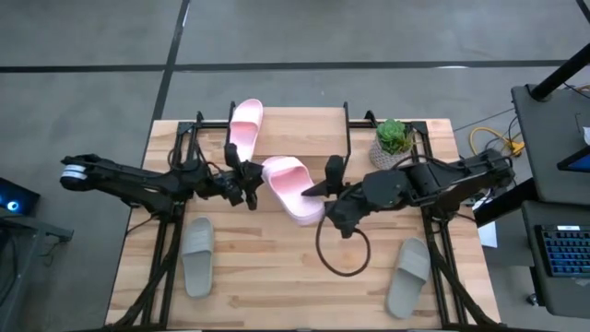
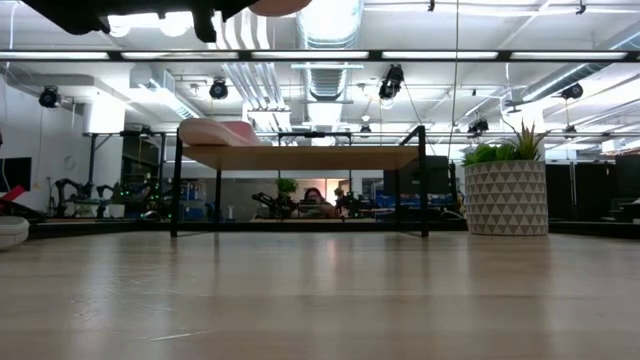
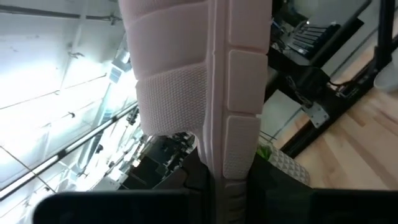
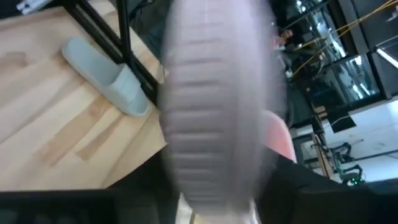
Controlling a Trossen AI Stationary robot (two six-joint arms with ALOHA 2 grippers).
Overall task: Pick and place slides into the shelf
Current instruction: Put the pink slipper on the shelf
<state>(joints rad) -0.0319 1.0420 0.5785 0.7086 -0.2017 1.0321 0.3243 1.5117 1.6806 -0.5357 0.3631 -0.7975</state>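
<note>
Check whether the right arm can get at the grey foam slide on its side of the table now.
Probably not yet: the right tool is on the pink slide. The grey slide itself lies uncovered.

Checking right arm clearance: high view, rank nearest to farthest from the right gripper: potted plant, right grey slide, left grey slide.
From the right gripper, at the held pink slide:
1. Potted plant, back right by the shelf.
2. Right grey slide, front right; a close second.
3. Left grey slide, front left.

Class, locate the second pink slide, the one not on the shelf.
In the high view the second pink slide is held mid-table between the left gripper and right gripper, just before the shelf.
</note>
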